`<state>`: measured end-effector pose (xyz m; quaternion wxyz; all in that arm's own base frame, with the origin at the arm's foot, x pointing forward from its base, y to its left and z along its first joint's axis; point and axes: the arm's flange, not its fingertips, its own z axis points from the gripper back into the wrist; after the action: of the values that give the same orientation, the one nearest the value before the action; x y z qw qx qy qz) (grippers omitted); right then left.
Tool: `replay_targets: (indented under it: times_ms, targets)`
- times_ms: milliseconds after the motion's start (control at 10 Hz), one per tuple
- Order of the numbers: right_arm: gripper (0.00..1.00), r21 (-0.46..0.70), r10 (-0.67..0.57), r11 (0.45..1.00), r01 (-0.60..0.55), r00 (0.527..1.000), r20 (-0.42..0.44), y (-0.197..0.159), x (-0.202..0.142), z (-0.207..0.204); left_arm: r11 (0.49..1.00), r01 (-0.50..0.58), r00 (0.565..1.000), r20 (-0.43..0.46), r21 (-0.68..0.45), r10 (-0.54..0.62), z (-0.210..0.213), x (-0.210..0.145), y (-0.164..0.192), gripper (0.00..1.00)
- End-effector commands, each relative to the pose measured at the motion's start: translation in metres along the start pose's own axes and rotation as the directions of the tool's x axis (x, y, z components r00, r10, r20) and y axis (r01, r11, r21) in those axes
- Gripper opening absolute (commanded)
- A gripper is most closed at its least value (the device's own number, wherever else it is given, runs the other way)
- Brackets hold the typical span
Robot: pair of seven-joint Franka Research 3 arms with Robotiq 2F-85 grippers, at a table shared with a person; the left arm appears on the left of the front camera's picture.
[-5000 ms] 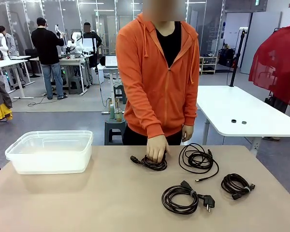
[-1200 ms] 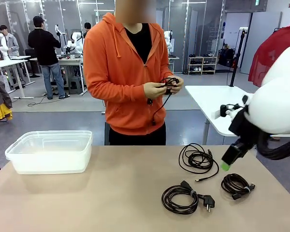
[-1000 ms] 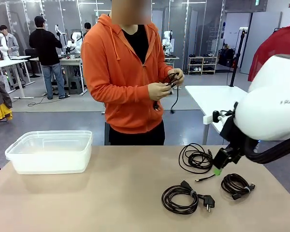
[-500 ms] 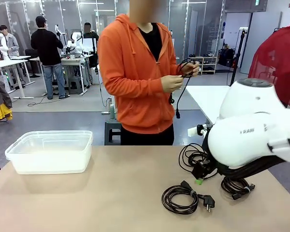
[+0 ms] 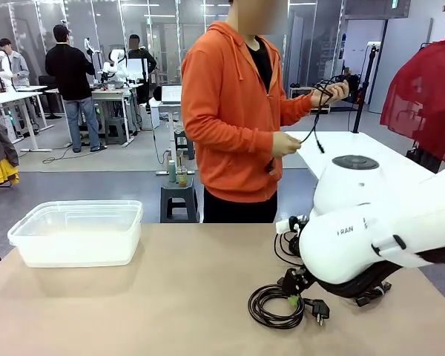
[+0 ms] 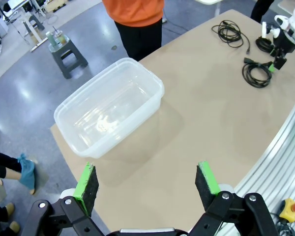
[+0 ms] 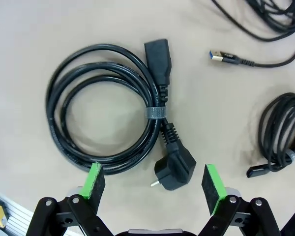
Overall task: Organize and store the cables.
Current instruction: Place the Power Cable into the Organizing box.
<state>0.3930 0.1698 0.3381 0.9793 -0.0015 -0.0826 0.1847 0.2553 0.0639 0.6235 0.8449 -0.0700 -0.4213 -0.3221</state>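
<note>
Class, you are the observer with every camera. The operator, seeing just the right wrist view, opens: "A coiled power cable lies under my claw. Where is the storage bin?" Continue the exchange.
Observer: A clear plastic bin sits empty at the left end of the table.
Operator: Anyone at the table?
Observer: A person at the far side holds up a black cable.
Operator: The left claw?
Observer: The left claw hangs open over the table, facing the bin.

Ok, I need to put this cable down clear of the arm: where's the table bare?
The wide stretch of table between the clear bin and the coiled power cable is bare. The right side is crowded: the right gripper hovers open over that coil, with two more cables beside it.
</note>
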Motion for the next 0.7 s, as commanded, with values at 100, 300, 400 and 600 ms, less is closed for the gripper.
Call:
replay_targets:
  times_ms: [100,300,400,600]
  targets:
    - [1.0,-0.041,-0.034,0.999,0.034,0.999,-0.009,0.006,0.008,-0.023,1.0,0.012,1.0,-0.001,0.002,-0.012,0.0,0.0,0.001,1.0]
    - [1.0,-0.055,-0.038,0.998,0.038,0.999,0.002,0.01,0.022,-0.033,1.0,0.012,1.0,-0.001,0.002,-0.012,0.0,0.0,0.001,1.0]
    - [1.0,-0.068,-0.027,0.997,0.027,1.0,0.004,0.013,0.028,-0.036,1.0,0.012,1.0,-0.001,0.002,-0.012,0.0,0.0,0.001,1.0]
    - [1.0,-0.054,-0.056,0.997,0.055,0.998,-0.009,0.01,0.041,-0.045,1.0,0.012,1.0,-0.001,0.002,-0.012,0.0,0.0,0.001,1.0]
